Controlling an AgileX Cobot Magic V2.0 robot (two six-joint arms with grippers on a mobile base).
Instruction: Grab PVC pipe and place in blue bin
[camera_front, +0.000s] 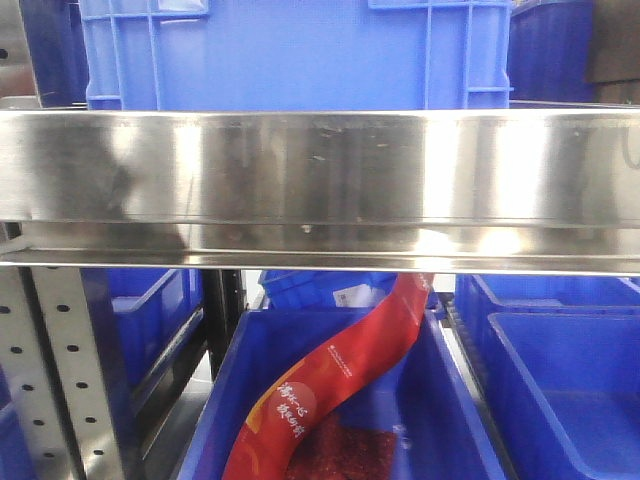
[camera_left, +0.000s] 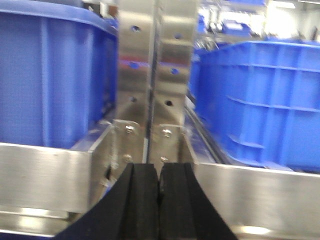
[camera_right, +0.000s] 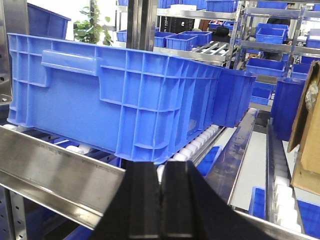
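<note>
While front view shows red bag (camera_front: 335, 385), wrist views show bins.

I see a steel rack (camera_front: 320, 170) with a broad shiny front rail across the front view; a blue crate (camera_front: 295, 50) sits on the level just above that rail; below it, more blue bins (camera_front: 340, 400) rest on the lower level, one holding a red packet (camera_front: 330, 390); a perforated upright (camera_front: 55, 370) stands at the lower left. In the right wrist view a crate (camera_right: 120, 95) rests on white rollers (camera_right: 197, 142) behind the rail (camera_right: 55, 175); the left wrist view shows a drilled post (camera_left: 150, 75) between two crates (camera_left: 55, 75).
</note>
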